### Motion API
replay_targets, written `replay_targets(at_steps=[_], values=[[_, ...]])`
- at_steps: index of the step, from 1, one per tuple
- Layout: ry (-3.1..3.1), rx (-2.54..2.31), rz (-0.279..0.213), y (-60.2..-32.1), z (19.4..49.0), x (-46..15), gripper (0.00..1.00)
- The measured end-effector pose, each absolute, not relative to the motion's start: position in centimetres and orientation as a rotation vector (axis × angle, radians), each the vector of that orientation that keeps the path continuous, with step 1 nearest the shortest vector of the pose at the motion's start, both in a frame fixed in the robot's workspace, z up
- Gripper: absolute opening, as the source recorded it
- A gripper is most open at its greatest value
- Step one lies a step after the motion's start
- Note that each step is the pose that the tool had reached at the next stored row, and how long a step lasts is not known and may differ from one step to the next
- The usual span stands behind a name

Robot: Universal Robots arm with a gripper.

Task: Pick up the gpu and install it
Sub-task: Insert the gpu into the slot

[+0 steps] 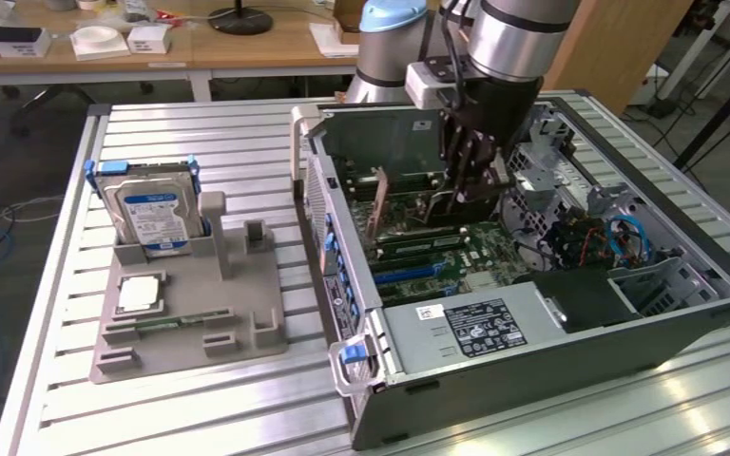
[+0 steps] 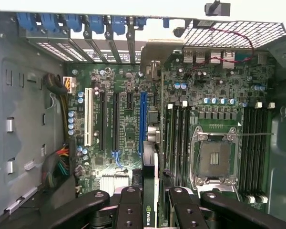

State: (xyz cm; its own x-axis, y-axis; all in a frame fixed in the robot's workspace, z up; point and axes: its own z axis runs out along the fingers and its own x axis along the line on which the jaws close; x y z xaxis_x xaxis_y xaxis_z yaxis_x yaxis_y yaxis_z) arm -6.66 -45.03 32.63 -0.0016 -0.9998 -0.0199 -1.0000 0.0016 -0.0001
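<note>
Hand (image 2: 151, 200) clamped on gpu (image 2: 148, 215). Card edge-on inside open case (image 1: 669, 313), above motherboard (image 2: 124, 119), close to blue slot (image 2: 142, 124). Exterior view: hand at 12 o'clock of power supply (image 1: 479, 328). Risk: tilt or offset, card edge misses slot, strikes memory sticks (image 2: 178, 138).

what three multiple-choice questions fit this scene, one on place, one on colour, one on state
1. Where is the hard drive? A in the grey stand beside the computer case; B inside the case; C under it.
2. What colour are its rails? A red; B blue; C yellow.
3. The hand is: A open, empty; B shut on the graphics card; C shut on a cable.
Answers: A, it stands upright there; B, blue shows on both edges; B, the card sits gripped in it.
</note>
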Motion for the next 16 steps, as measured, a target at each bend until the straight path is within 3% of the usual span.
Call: replay_targets(at_steps=[16], values=[[2.213, -2.21, 0.022, -45.1, 31.6, -6.7, 0.26]])
